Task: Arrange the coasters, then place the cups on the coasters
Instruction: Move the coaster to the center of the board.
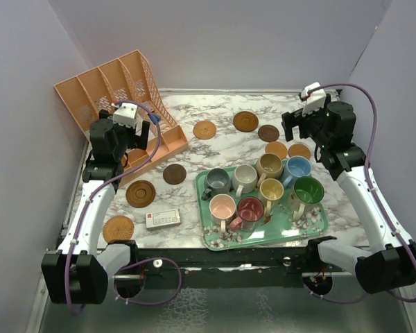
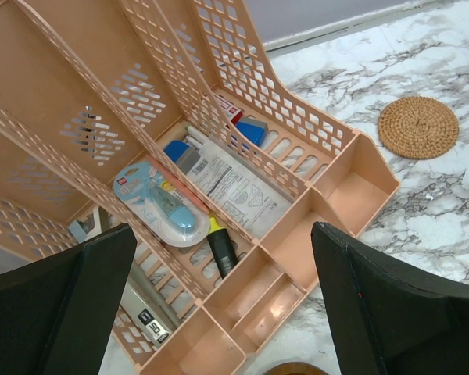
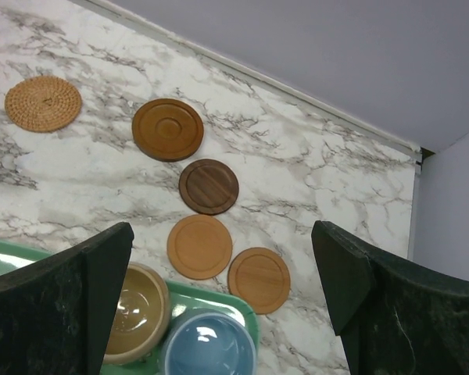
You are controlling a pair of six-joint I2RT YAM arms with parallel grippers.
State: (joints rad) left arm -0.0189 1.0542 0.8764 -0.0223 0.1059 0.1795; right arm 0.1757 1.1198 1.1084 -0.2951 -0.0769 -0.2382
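Coasters [image 1: 245, 121], thin round discs ranging from woven tan to dark brown wood, lie scattered flat on your white marble-patterned table [image 1: 215, 111], and none carries a cup. Five sit toward the far side: a woven tan disc [image 3: 43, 103], a mid-brown ringed disc [image 3: 168, 129], a dark brown disc [image 3: 209, 186] and two plain orange discs [image 3: 259, 280] just beyond the tray's far corner. Your right gripper [image 3: 223, 226] hangs above this group, jaws spread wide with nothing between them, and one orange disc lies right under the gap. Three more coasters lie left of the tray, near your left arm. Your left gripper [image 2: 223, 230], also spread wide and empty, hovers over the peach plastic slotted organizer [image 2: 352, 187], with the woven disc on the table off to its right. The cups [image 1: 245, 177], eight small glossy mugs in mixed colours, crowd together on the green floral rectangular tray [image 1: 263, 239], between the two arms.
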